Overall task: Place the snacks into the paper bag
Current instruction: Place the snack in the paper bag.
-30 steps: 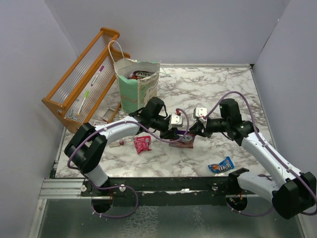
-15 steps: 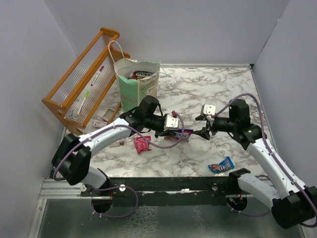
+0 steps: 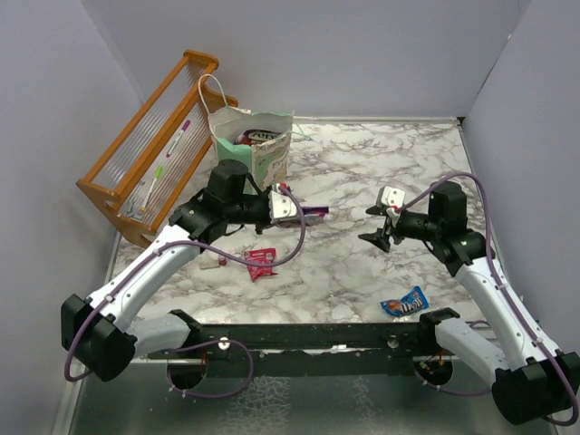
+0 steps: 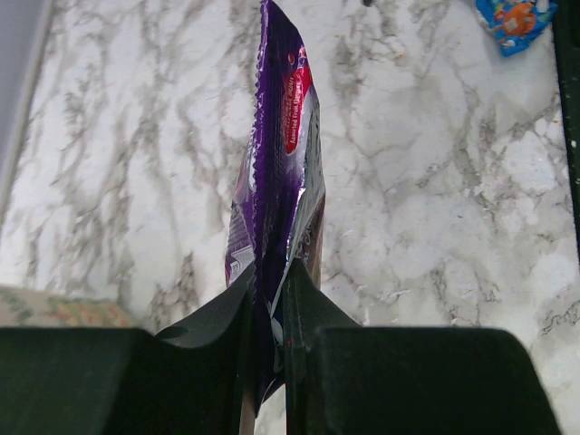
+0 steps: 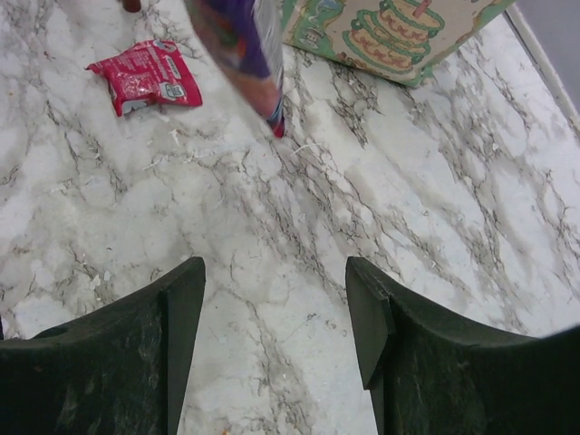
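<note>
Left gripper [image 4: 267, 299] was closed narrowly on one end of a glossy purple crinkly snack packet [image 4: 276, 154], held edge-on above the marble tabletop [image 3: 381, 172] and near the boxy mint-green paper bag [image 3: 246, 163]. Right gripper [image 5: 276, 299] stood wide and held nothing. Likely risks were the packet slipping from so thin a hold, or snagging the bag's rim (the light bag could tip). The orange slatted wooden rack [image 3: 149, 145] crowded the bag's left side, while open marble lay to its right.
</note>
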Available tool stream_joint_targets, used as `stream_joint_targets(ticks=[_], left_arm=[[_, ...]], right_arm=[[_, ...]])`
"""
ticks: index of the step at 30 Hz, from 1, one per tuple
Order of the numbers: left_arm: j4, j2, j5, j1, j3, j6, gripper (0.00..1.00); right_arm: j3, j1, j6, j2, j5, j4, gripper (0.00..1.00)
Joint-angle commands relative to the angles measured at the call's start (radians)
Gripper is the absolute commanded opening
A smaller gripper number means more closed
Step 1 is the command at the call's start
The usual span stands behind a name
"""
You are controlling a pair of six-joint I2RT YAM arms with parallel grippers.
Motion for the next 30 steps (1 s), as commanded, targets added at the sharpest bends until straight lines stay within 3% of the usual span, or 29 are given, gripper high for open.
stream_joint_targets(ticks=[1,9,19,24,30], left_arm=[[-0.09,-0.068,-0.056,0.031,0.126,-0.025,0.0],[-0.173,-0.117,-0.223,0.079,0.288,-0.13,0.0],[-0.065,-0.106,-0.389,0.24,0.411,-0.385,0.0],[-0.034,-0.066,-0.501,0.26,0.462,-0.402,0.0],[-0.021,0.025,-0.539,0.262,0.552,-0.329,0.0]], right_arm=[[-0.014,-0.008,0.011,0.011,0.02,0.032,0.64],[-0.017,-0.013,0.024,0.035,0.054,0.045,0.66],[-0.022,-0.017,0.026,0.054,0.08,0.052,0.69],[-0.026,-0.019,0.028,0.053,0.081,0.057,0.69],[-0.024,-0.019,0.028,0.058,0.066,0.052,0.69]])
